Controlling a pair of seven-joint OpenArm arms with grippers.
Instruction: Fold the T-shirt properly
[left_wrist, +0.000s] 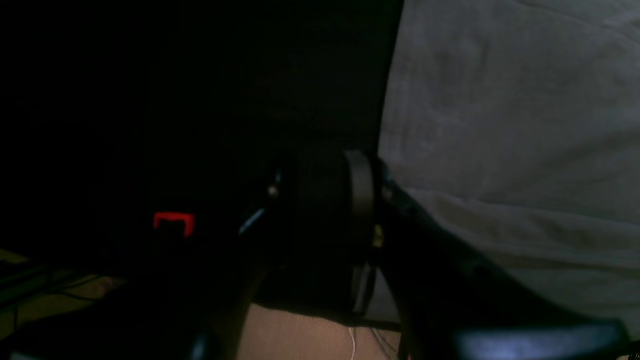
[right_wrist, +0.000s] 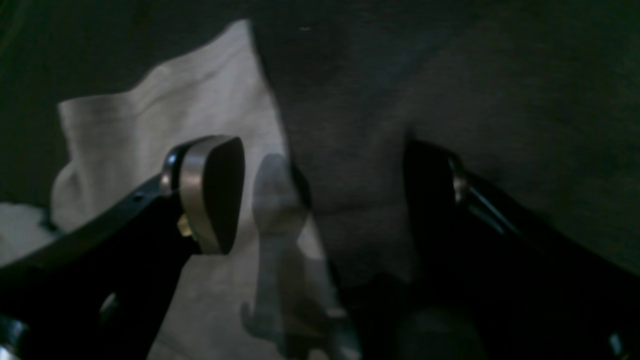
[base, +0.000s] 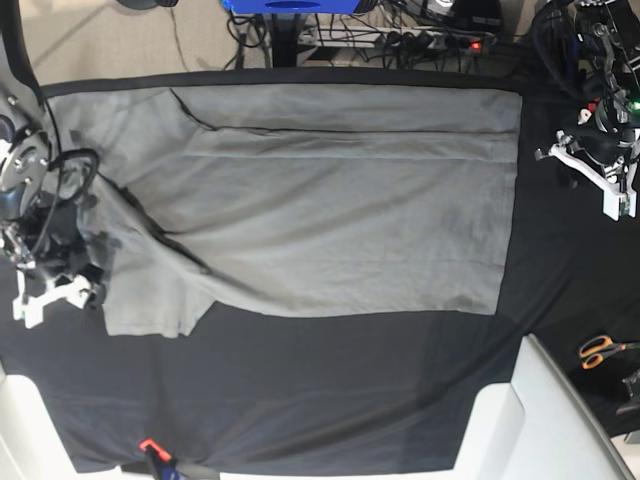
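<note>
T-shirt, grey, spread on the black cloth, long axis 9-to-3 o'clock; right gripper, jaws apart, over the sleeve at 9, nearer; left gripper, partly open, at 3, off-fabric.

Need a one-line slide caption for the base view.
Light grey cotton T-shirt spread on black cloth; right gripper at its sleeve, left gripper off beyond the hem.

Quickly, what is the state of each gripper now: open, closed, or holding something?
Left gripper: beside the T-shirt, not over it; partly open.
Right gripper: open, jaws apart over the T-shirt, holding nothing.
</note>
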